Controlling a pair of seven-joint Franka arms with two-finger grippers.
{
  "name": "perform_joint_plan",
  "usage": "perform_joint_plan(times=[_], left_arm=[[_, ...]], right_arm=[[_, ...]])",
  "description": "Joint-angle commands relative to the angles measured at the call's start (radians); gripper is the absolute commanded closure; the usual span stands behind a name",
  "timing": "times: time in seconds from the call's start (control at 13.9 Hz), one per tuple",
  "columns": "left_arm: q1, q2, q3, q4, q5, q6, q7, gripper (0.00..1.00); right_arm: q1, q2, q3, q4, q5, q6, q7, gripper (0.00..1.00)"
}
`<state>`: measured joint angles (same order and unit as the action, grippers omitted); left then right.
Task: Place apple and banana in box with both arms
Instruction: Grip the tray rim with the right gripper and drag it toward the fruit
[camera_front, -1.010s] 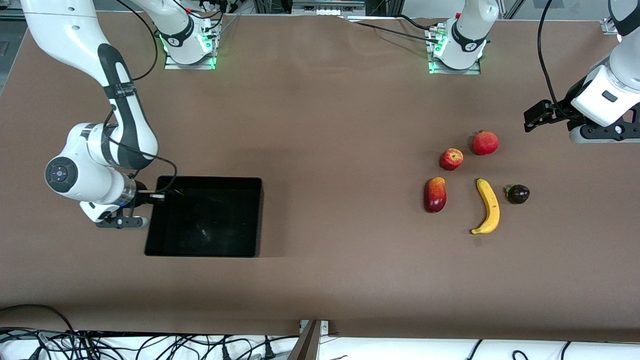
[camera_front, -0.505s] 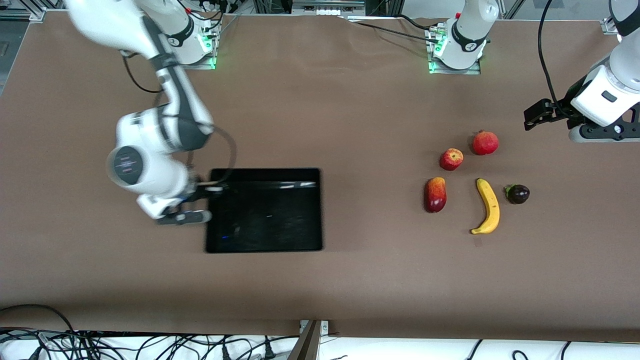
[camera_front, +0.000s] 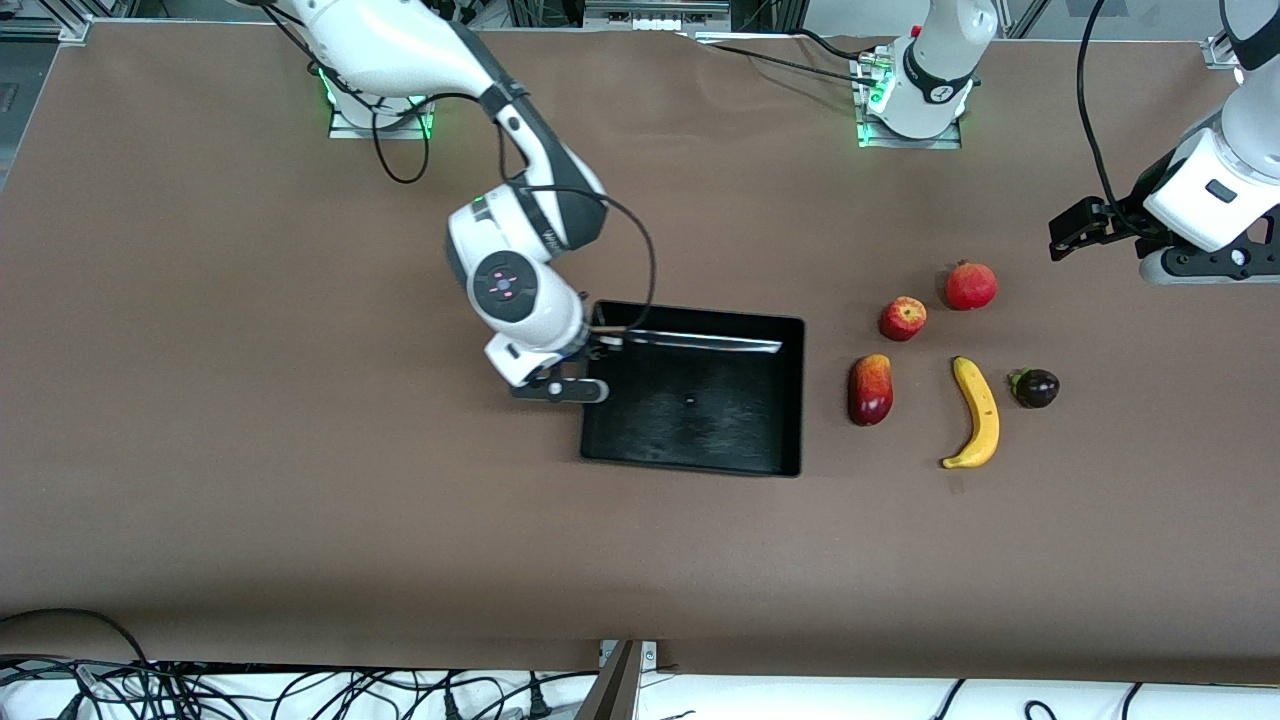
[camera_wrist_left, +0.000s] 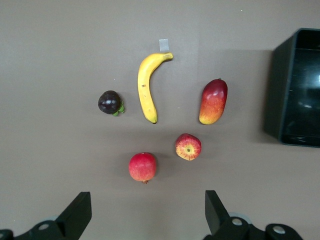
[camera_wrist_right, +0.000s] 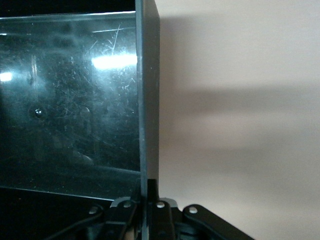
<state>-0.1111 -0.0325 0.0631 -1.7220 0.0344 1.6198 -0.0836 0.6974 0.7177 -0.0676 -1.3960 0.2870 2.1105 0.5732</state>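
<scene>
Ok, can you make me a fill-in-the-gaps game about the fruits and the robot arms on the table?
1. The right gripper is shut on the wall of the black ____.
2. The long yellow ____ lies between the mango and the dark purple fruit.
3. The box has ____ fruits in it.
4. The left gripper waits above the fruits with its fingers ____.

Missing words: box; banana; no; open

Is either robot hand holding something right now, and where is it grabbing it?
Yes. The right gripper is shut on the shallow black plastic box, pinching the thin side wall at the right arm's end. The left gripper is open, holding nothing.
</scene>
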Motion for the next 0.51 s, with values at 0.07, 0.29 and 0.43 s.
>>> perform_joint_plan(times=[0.07,0.29,0.43], left_arm=[[0.002,0.019,-0.002,0.018,-0.018,-0.026,0.015,0.00],[-0.015,0.055,-0.008,0.010,-0.018,-0.058,0.015,0.00],[-0.013,0.078,-0.016,-0.007,-0.014,-0.105,0.027,0.00]], right_arm=[[0.054,0.042,-0.011,0.046,0.031,0.066,0.051,1.00],[0.070,0.069,-0.011,0.046,0.020,0.097,0.039,1.00],[0.070,0.075,-0.011,0.046,-0.009,0.098,-0.004,1.00]])
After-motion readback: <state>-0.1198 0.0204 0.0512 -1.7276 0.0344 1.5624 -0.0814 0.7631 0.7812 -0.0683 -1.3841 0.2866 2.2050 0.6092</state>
